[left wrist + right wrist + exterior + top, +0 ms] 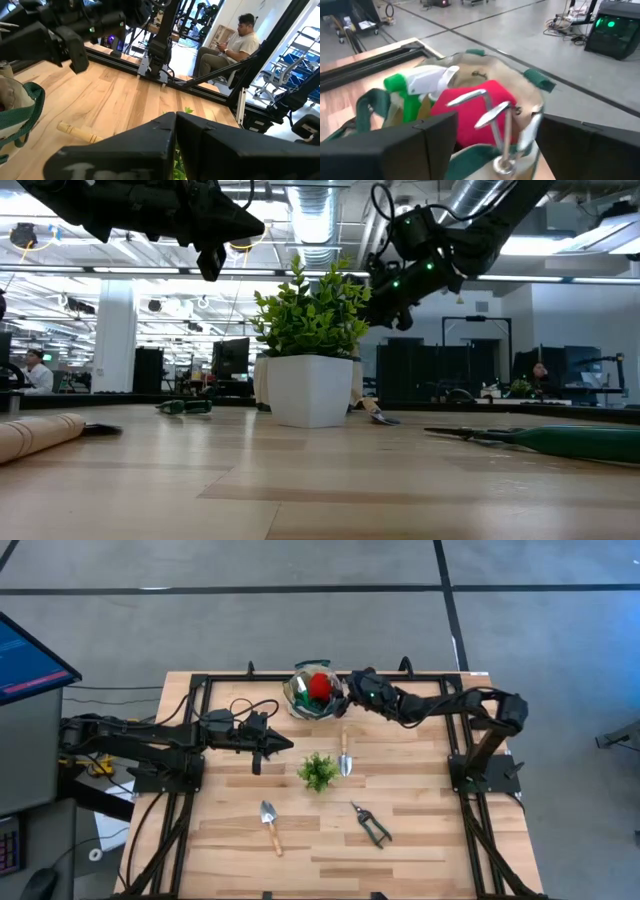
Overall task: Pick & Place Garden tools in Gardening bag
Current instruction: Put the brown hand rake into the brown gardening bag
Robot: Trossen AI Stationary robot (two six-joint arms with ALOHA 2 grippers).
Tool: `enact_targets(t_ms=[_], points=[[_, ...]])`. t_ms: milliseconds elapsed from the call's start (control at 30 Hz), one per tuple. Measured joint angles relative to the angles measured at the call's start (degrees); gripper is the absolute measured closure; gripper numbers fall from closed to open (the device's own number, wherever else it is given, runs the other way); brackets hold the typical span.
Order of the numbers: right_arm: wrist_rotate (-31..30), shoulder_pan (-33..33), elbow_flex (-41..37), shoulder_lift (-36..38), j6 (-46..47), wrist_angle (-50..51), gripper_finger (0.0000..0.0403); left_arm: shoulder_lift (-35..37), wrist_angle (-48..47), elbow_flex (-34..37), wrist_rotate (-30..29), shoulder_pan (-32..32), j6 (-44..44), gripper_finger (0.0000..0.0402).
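Right now I have the right end effector [352,686] parked at the far edge of the tabletop [420,840], just beside the gardening bag [316,690] on its right side. In the right wrist view its two dark fingers [395,150] stand wide apart with the rake's tines showing between them, framing the bag's mouth. Inside the bag I see the red gloves [480,112], the green spray bottle [417,87] with its white trigger head, and the metal tines of the rake [495,117] sticking up against the gloves.

My left end effector [268,744] hangs above the tabletop left of centre, fingers pressed together and holding nothing.

Three tools lie outside the bag. One trowel [345,755] rests just right of the small potted plant [318,772], its wooden handle pointing toward the bag. A second trowel [271,824] lies on the near side, left of centre, blade toward the far side. The pruning shears [370,823] lie near the front to the right of it, well apart from the plant.

In the left wrist view a seated person [227,47] shows in the room beyond the tabletop.
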State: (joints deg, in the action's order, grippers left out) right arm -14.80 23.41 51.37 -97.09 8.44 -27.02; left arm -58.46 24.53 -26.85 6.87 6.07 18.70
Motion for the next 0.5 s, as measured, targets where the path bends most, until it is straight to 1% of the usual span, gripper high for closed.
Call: enact_targets(t_ms=[367,500], points=[[1.48,1.26,-0.06,0.43,0.03,1.18,0.0193,0.00,-0.01,0.00,0.00,0.00,0.00,0.0400],[1.38,1.46,-0.06,0.41,-0.02,2.57,0.0225,0.00,-0.02,0.00,0.00,0.00,0.00,0.0400]])
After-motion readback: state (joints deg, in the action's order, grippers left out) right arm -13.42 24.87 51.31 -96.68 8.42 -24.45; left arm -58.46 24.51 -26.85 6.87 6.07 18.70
